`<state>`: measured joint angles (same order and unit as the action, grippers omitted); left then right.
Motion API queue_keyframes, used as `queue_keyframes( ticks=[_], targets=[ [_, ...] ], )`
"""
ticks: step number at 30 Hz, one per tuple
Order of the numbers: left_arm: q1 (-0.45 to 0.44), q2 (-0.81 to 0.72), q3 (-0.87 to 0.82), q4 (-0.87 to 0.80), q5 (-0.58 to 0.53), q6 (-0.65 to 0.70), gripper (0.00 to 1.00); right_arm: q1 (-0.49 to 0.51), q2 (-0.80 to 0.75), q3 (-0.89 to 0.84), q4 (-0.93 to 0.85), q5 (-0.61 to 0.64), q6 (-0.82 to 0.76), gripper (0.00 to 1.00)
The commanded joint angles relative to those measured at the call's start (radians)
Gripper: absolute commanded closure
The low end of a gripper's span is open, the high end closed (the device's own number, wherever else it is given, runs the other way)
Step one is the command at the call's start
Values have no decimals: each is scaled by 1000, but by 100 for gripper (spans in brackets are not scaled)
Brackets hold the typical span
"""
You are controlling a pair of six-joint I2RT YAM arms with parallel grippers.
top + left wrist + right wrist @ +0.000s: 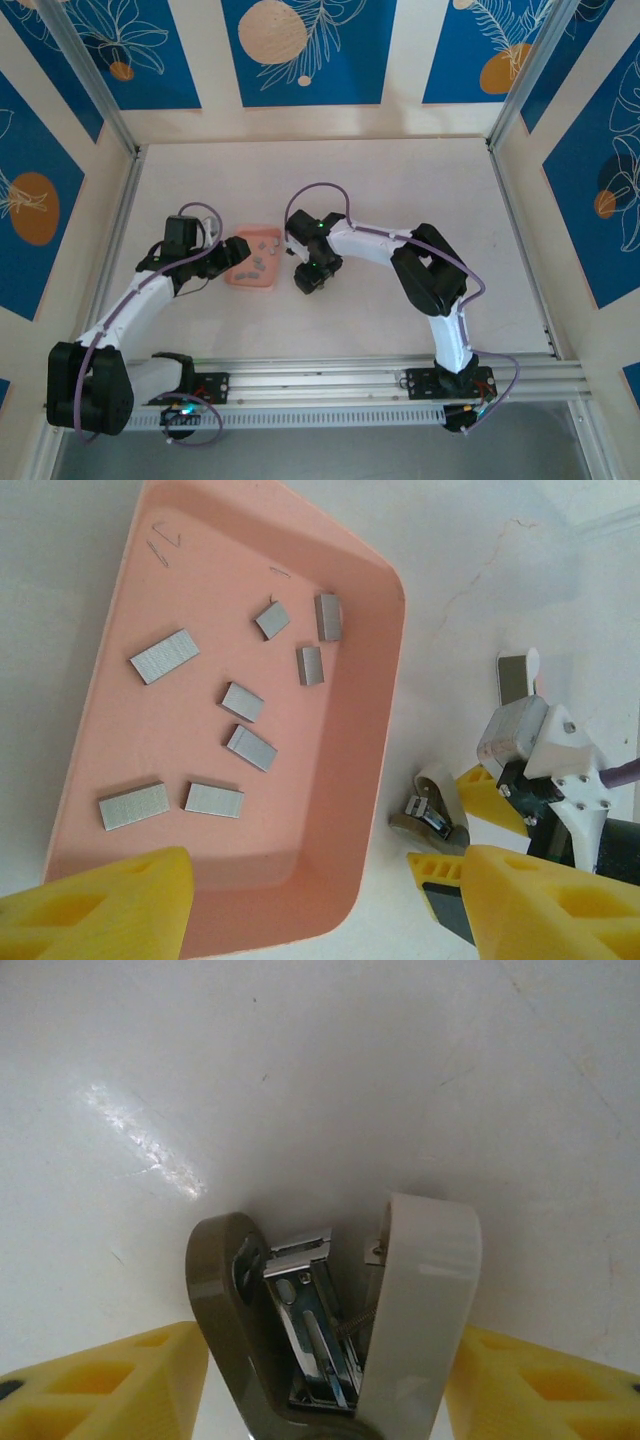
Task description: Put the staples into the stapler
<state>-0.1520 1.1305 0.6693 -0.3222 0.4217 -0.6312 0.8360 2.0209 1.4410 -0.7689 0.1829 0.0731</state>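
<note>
- Inspecting my right gripper (325, 1365) first: its two yellow fingers (100, 1385) were open around the stapler (318, 1325), one beside each outer face.
- The stapler was hinged open in a narrow V, with the hinge end toward my wrist and the free ends away from it, close over the white table (300, 1070).
- Its olive-brown arm faced one finger and its white arm the other, and the bright metal magazine stood exposed between them.
- Whether any strip sat in that magazine, I could not tell.
- Seen from overhead, the right gripper (308, 280) stood just beside the right-hand edge of the salmon-pink tray (250, 279).
- My left gripper (325, 880) hung over the near end of the tray (375, 740), its yellow fingers (105, 905) spread wide with nothing gripped between them.
- The staples (242, 701) lay on the tray floor: eight short grey strips, flat, scattered, apart from one another and at mixed angles.
- A few loose single wires (160, 542) lay near the tray's far corner.
- From my left wrist camera, the stapler (432, 815) was outside the tray, just beside its side wall, and between the right gripper's open fingers.
</note>
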Motion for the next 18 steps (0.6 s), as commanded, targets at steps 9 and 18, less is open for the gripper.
queue_keyframes(
  ticks=[9,18],
  targets=[
    [-5,12,13,-12,76,4,31,3,-93,-113,115,18,40,58],
    [-15,8,6,131,184,-13,39,13,-445,-406,492,57,221,73]
  ],
)
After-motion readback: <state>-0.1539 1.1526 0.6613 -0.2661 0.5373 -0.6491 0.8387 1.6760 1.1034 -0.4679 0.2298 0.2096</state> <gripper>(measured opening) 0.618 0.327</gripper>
